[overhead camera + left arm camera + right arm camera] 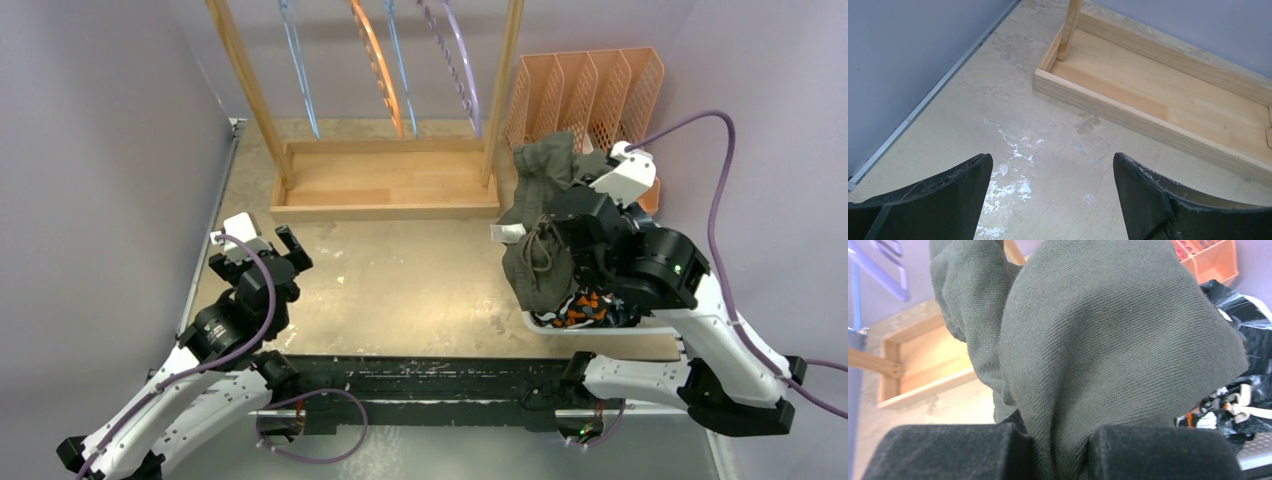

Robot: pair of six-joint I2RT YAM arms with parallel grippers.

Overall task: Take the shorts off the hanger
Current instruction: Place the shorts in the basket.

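Note:
My right gripper (1060, 450) is shut on the olive green shorts (1108, 330), which fill the right wrist view. In the top view the olive shorts (540, 200) with their drawstring hang over a pile at the right. The orange-black-white patterned shorts (585, 308) lie under them, and show in the right wrist view (1218, 407) beside dark cloth (1248, 335). Several empty plastic hangers (385, 70) hang on the wooden rack (385, 180). My left gripper (270, 245) is open and empty over bare table, also in the left wrist view (1053, 170).
An orange slotted file holder (590, 95) stands at the back right behind the pile. A white tray edge (600, 328) shows under the pile. The rack's wooden base (1158, 100) lies ahead of my left gripper. Walls close in on both sides.

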